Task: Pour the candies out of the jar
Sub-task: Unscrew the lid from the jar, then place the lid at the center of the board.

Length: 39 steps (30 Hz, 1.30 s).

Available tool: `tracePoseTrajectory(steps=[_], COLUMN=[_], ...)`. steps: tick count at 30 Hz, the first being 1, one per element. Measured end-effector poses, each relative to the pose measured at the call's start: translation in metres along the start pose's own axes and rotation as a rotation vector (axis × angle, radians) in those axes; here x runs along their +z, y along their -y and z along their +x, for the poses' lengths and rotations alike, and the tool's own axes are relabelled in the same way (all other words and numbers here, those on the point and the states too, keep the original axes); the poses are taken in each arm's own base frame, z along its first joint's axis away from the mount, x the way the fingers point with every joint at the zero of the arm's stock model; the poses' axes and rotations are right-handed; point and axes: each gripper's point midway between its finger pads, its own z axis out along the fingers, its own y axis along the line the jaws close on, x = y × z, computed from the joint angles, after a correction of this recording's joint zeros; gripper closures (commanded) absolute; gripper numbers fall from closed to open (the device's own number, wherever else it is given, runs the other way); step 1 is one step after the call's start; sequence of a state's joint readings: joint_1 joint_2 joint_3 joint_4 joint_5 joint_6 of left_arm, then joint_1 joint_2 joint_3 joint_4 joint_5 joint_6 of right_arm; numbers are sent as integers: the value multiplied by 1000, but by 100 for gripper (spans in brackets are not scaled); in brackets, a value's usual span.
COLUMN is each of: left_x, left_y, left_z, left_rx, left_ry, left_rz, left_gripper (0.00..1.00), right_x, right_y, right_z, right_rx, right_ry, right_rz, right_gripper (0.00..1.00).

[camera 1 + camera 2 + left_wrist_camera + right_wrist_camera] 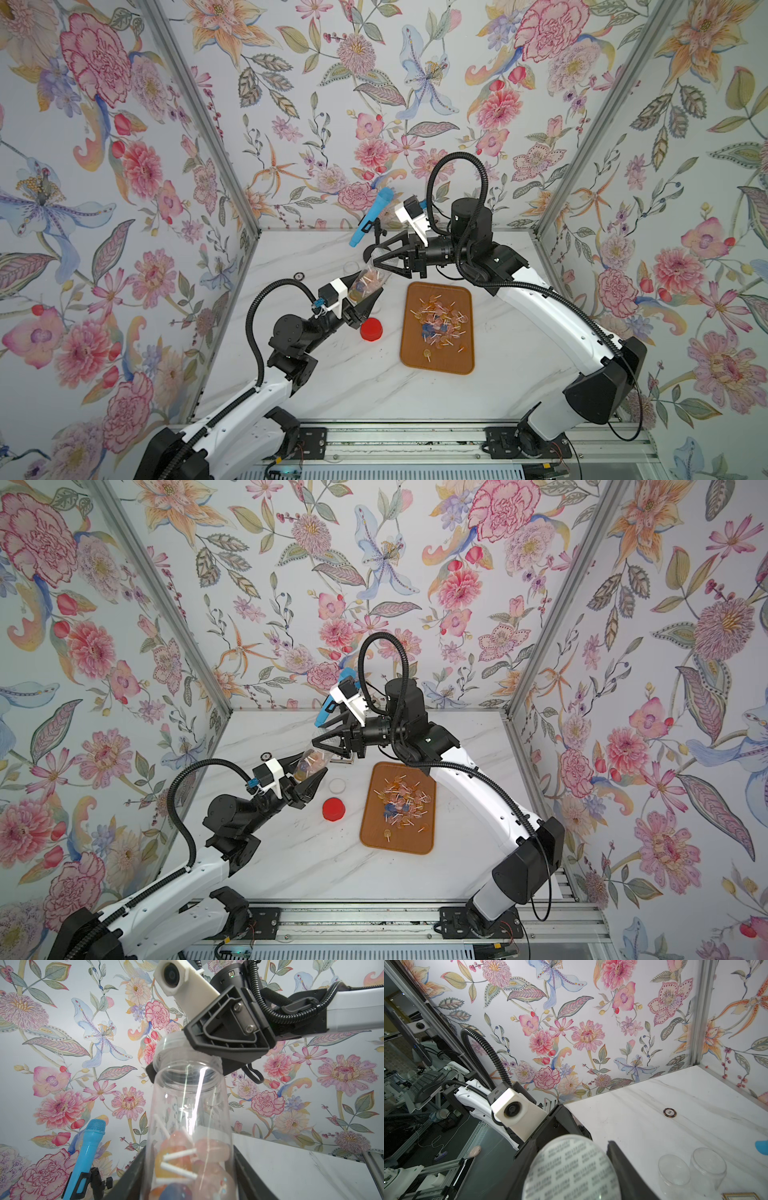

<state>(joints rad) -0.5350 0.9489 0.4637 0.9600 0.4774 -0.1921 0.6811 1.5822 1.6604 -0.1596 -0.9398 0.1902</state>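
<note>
A clear plastic jar (368, 282) (187, 1118) is held tilted above the table, left of the tray, with my left gripper (365, 287) (188, 1178) shut on its lower body. Orange, pink and blue candies (182, 1161) lie in the jar's lower end. My right gripper (375, 261) (571, 1147) is shut on the jar's clear lid (172, 1045) (571, 1169) at the mouth; I cannot tell whether the lid is still on the neck. More candies (438, 320) (401, 800) lie heaped on the brown tray (436, 361).
A red cap (371, 329) lies on the marble table beside the left gripper. A blue microphone (371, 216) on a stand is at the back wall. Two clear empty containers (708, 1165) and a poker chip (298, 276) sit near the back.
</note>
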Motion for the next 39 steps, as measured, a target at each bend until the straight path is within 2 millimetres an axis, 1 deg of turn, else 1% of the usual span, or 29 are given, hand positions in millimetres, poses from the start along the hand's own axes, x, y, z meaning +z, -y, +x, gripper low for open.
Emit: tracePoseTrajectory(steps=[4,9,13,16,22,24,26,28,30,33,38,39], left_x=[0,-1,-8,-20,-44,-51,-59,-66,-74,-86,-110,-114], left_y=[3,2,0,-5,-26,-35,-45,-56,-68,-85,-110,-114], left_z=[0,5,8,15,27,31,38,46,54,61,62,62], left_rx=[-11,-24,-26,-27,-22,-19,-16,-15,-14,-17,-20,-21], left_ry=[-1,-17,-22,-33,-62,-74,-94,-120,-151,-176,-178,-179], left_rz=[16,12,-16,-65,-205,-257,-316,-375,-438,-532,-667,-690], left_gripper=[100,100,100,100,100,100,100,100,100,100,100,100], right_x=[-3,-13,-20,-22,-18,-16,-9,4,20,44,79,84], right_y=[-2,-4,8,21,47,55,61,62,61,64,76,78], right_z=[-3,-24,-29,-25,4,16,31,50,74,118,214,231], right_rx=[-3,-46,-49,-42,0,16,31,47,68,115,221,230], right_ry=[3,44,61,62,19,1,-25,-60,-103,-167,-267,-280], right_rz=[-15,-11,36,86,179,208,234,242,240,235,276,291], right_gripper=[60,60,60,61,62,62,62,62,62,63,62,62])
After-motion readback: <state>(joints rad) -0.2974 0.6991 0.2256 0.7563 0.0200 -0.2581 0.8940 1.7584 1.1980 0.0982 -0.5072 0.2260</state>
